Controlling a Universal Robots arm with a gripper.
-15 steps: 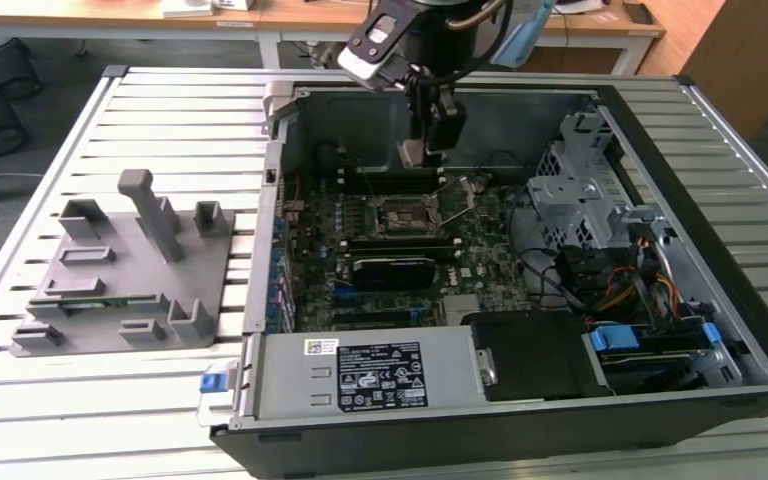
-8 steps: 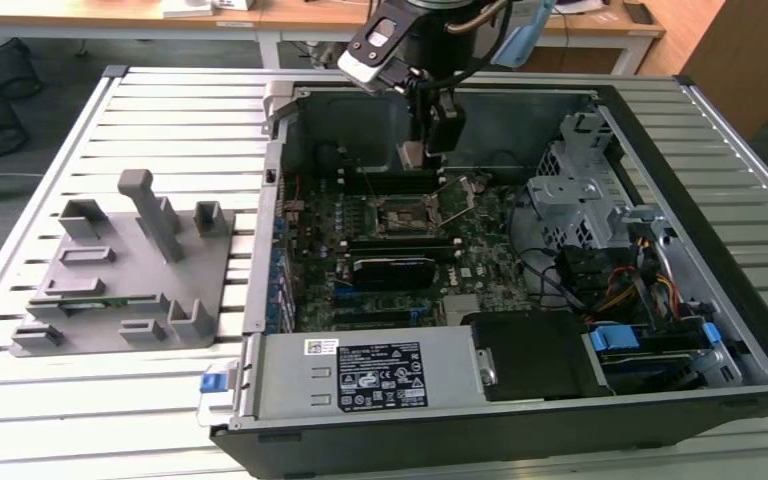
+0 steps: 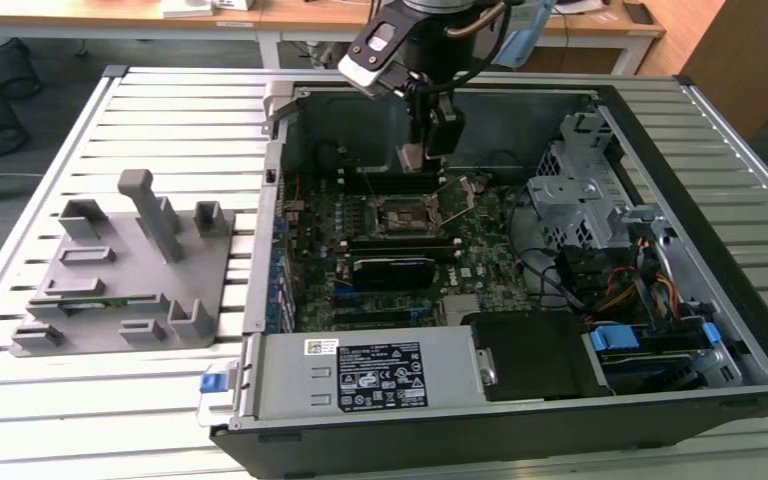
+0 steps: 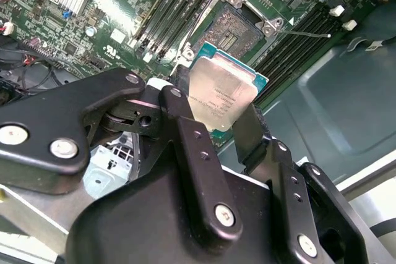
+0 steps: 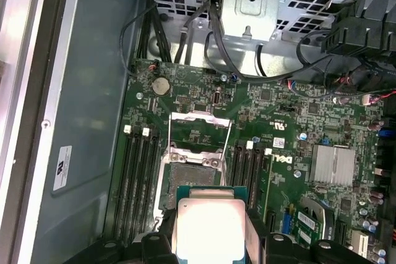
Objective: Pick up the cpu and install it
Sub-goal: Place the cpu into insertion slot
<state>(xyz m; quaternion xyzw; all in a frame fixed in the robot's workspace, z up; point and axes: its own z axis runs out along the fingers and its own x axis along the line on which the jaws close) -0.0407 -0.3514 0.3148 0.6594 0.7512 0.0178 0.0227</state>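
Note:
My gripper (image 3: 418, 150) hangs inside the open computer case (image 3: 744, 330), above the motherboard's back part. It is shut on the cpu (image 4: 219, 94), a flat square chip with a silver-grey top and a thin pale rim, held by two opposite edges between the black fingers (image 4: 185, 134). The first wrist view shows the cpu (image 5: 210, 227) just off one side of the open socket (image 5: 192, 168), raised above the board. The socket (image 4: 238, 26) has its metal load plate (image 5: 199, 129) tipped up and its lever released. In the exterior view the socket (image 3: 404, 212) lies a little nearer than the gripper.
Memory slots (image 5: 139, 171) flank the socket on both sides. A finned heatsink (image 5: 334, 165), a metal drive cage (image 3: 584, 180), cables (image 3: 624, 290) and the power supply (image 3: 357, 375) fill the case. A grey parts fixture (image 3: 124, 270) stands on the slatted table at the exterior view's left.

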